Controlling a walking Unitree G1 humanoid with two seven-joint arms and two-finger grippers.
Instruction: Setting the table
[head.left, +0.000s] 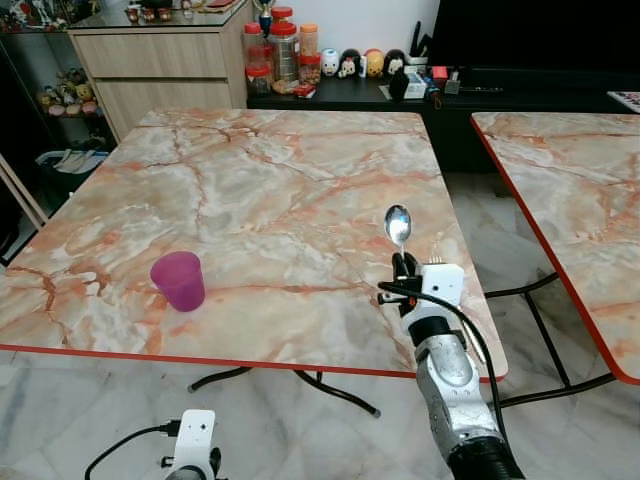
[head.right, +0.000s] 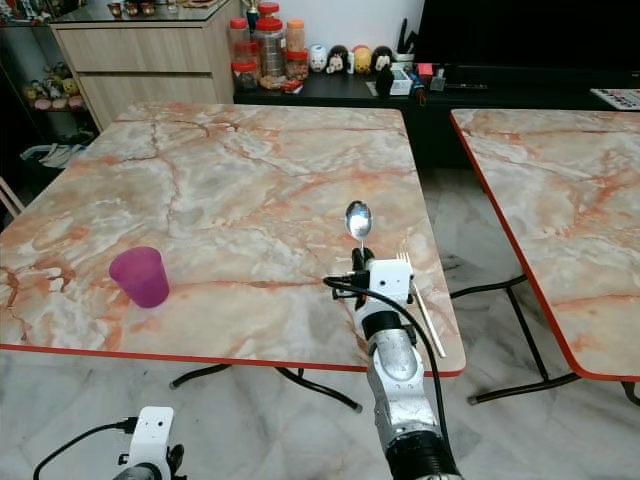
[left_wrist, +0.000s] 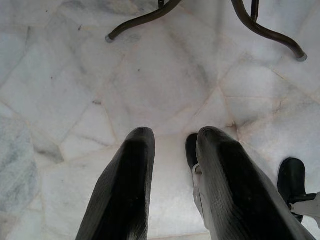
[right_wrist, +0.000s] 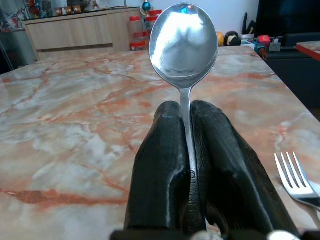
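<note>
Nearest the camera, the left gripper (left_wrist: 172, 175) hangs idle below the worktop's near edge, its jaws slightly apart over the marble floor (left_wrist: 150, 85). At the worktop's (head.left: 270, 180) near right corner the right gripper (head.left: 404, 264) has its jaws clamped on the handle of a spoon (head.left: 398, 225), which points forward, about level, with its bowl beyond the fingertips. A fork (head.right: 418, 295) already lies on the worktop just beside that gripper, close to the right edge. A purple cup (head.left: 179, 280) stands near the near edge, well apart toward the left. The spoon probably goes down beside the fork. The risk lies in the grip: the jaws pinch a thin, smooth handle, so the spoon may twist or slip as the wrist tilts. Lowering so near the corner could also nudge the fork off the right edge.
</note>
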